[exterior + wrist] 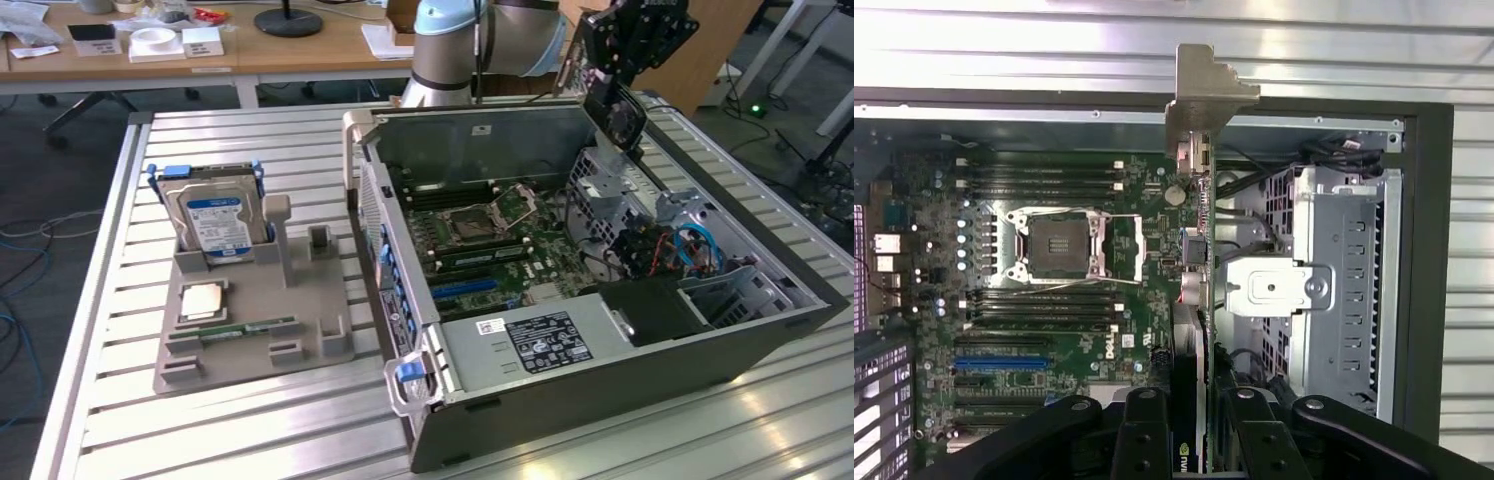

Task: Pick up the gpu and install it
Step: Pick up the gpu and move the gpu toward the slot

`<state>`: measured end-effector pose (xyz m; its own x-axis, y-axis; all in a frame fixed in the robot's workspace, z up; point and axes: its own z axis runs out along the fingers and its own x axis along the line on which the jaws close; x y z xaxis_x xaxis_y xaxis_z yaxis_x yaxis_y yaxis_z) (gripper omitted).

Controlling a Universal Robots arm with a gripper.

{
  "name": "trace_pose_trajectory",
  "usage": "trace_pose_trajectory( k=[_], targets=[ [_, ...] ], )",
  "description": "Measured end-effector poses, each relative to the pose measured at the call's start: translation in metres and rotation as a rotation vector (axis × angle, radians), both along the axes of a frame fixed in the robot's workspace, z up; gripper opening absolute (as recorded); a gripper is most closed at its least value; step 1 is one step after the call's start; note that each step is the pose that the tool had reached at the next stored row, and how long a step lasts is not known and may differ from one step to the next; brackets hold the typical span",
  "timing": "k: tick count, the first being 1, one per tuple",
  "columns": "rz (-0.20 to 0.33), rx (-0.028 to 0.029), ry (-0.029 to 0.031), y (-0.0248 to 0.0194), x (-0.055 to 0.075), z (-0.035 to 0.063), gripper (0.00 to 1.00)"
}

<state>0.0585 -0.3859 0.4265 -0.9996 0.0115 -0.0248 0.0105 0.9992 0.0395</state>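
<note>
Gripper (1199,412) clamps the gpu (1202,255), a thin flat dark card seen edge-on, stepped silvery metal bracket, over the open case (1429,250).

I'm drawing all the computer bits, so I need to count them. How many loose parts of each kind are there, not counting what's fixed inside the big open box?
gpu, held in the fingers: 1
hard drive with blue-white label: 1
square silver chip: 1
green memory stick: 1
Total: 4
</note>
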Motion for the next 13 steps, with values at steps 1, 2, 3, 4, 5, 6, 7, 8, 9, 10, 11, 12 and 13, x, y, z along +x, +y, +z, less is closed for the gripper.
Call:
trace_pose_trajectory(
  k=[1,2,3,4,5,6,7,8,9,10,11,12,13],
  targets=[
    [0.000,-0.0011,0.0000,-0.0015,0.000,0.0000,0.26],
    [0.000,-0.0022,0.0000,-0.0031,0.000,0.0000,0.26],
    [0.000,-0.0031,0.0000,-0.0046,0.000,0.0000,0.26],
    [0.000,-0.0042,0.0000,-0.0062,0.000,0.0000,0.26],
    [0.000,-0.0055,0.0001,-0.0079,0.000,0.0001,0.26],
    [0.000,-0.0066,0.0000,-0.0095,0.000,0.0000,0.26],
    [0.000,-0.0078,0.0000,-0.0111,0.000,0.0000,0.26],
    [0.000,-0.0088,0.0000,-0.0128,0.000,0.0000,0.26],
    [0.000,-0.0099,0.0000,-0.0144,0.000,0.0000,0.26],
    [0.000,-0.0110,0.0000,-0.0159,0.000,0.0000,0.26],
    [0.000,-0.0120,0.0000,-0.0176,0.000,0.0000,0.26],
    [0.000,-0.0129,0.0000,-0.0190,0.000,0.0000,0.26],
    [0.000,-0.0138,0.0000,-0.0206,0.000,0.0000,0.26]
  ],
)
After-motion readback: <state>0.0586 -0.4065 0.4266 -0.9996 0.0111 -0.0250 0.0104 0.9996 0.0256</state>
